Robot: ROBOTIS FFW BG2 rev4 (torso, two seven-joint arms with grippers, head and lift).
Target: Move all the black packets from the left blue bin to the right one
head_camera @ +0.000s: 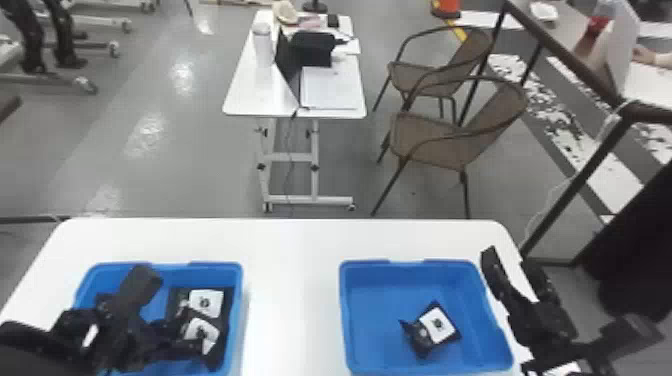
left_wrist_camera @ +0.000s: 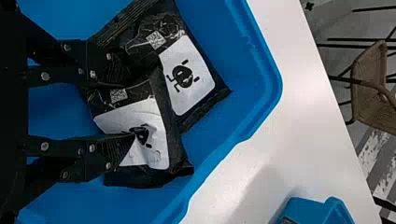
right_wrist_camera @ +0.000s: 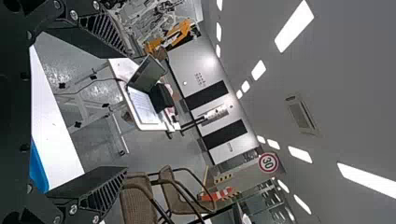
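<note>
- Left end effector [head_camera: 194, 331]: fingers closing upon the nearer black packet [left_wrist_camera: 152, 116] in the left blue bin [head_camera: 239, 300].
- Nearer packet: between the fingertips, its long axis run crosswise to the fingers, the coded end beside one fingertip, the opposite end past the other.
- Second packet [left_wrist_camera: 194, 84]: just beyond the left end effector, partly overlapped; long axis aslant to the fingers.
- Right end effector [head_camera: 510, 262]: released, beside the right bin [head_camera: 350, 310].
</note>
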